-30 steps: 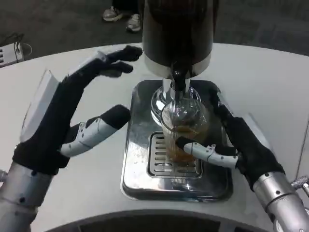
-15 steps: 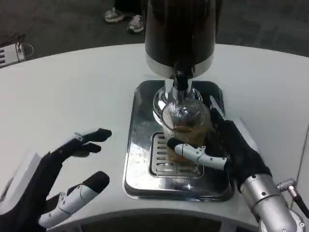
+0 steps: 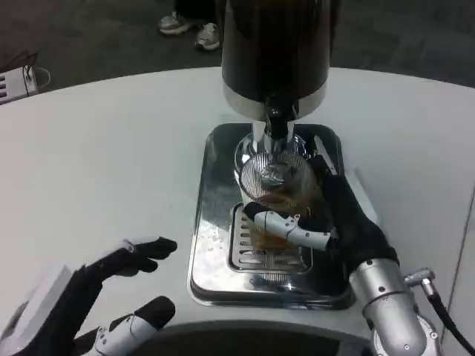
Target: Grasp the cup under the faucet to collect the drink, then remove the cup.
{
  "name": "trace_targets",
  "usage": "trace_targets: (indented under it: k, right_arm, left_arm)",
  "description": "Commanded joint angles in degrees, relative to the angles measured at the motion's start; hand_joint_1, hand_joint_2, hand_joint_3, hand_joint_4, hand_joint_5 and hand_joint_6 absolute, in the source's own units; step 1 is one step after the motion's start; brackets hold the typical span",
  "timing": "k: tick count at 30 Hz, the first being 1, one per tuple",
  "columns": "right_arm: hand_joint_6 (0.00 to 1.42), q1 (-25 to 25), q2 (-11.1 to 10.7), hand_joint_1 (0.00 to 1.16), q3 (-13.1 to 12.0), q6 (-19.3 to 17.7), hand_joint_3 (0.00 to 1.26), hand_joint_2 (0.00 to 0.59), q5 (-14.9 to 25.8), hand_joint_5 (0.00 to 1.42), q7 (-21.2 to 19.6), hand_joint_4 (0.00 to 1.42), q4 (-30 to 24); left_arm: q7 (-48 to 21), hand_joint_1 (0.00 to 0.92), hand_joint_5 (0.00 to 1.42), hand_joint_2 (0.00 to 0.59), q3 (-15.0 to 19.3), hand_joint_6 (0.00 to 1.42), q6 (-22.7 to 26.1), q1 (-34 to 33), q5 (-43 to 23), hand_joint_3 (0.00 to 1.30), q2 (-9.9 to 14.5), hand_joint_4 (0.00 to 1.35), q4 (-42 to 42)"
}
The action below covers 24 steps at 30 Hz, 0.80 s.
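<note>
Clear ribbed glass: cup (image 3: 275,199) upright on shiny metal drip tray (image 3: 215,245), long axis vertical, open mouth up, directly below small black faucet (image 3: 276,115) of big dark drink dispenser (image 3: 275,52). Amber drink visible in lower half of cup. Slotted grate (image 3: 249,256) under and in front of cup, wet-looking and reflective.

Right hand (image 3: 326,215) wrapped around cup from right side: white-and-black thumb across near face of glass, dark fingers (image 3: 320,159) reaching round far right side, touching glass. Silver right forearm (image 3: 390,311) rising from bottom right corner, thin cable (image 3: 445,322) beside it.

Left hand (image 3: 96,304) low at bottom left, well apart from tray, holding nothing; fingers spread and slightly curled, black fingertips (image 3: 152,246) pointing toward tray, hovering over or near white table (image 3: 96,163), contact not clear.

Dispenser body looming just behind cup, faucet close above rim, leaving little room straight up. Raised tray rim all round base. Right hand itself blocking right side of cup; left side open.

Beyond table edge: dark carpet (image 3: 89,33), pair of shoes (image 3: 189,26) at top, pale power strip with cord (image 3: 18,80) at far left.
</note>
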Motion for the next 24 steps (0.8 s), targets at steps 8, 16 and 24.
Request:
trace_targets:
  k: [8,16,24]
  right_arm:
    - [0.11,-0.4,2.2,0.85,2.7,-0.4,0.0,0.206,-4.0,0.13,-5.0,0.06,2.7]
    - [0.24,-0.1,3.8,0.89,3.5,0.1,0.11,0.204,-6.2,0.29,-9.1,0.22,3.7]
    - [0.32,0.2,6.9,0.91,3.7,-0.8,0.24,0.216,-6.5,0.4,-13.6,0.34,5.8]
  left_arm:
    - [-1.0,0.0,0.37,0.107,0.8,0.35,1.2,1.4,-0.9,0.39,2.0,0.34,-0.5]
    - [-1.4,0.0,0.38,0.107,0.5,0.35,1.8,1.1,-1.2,0.4,2.4,0.35,-0.4]
    - [-1.9,0.0,0.39,0.107,0.2,0.35,2.6,1.1,-1.3,0.42,2.4,0.37,-0.6]
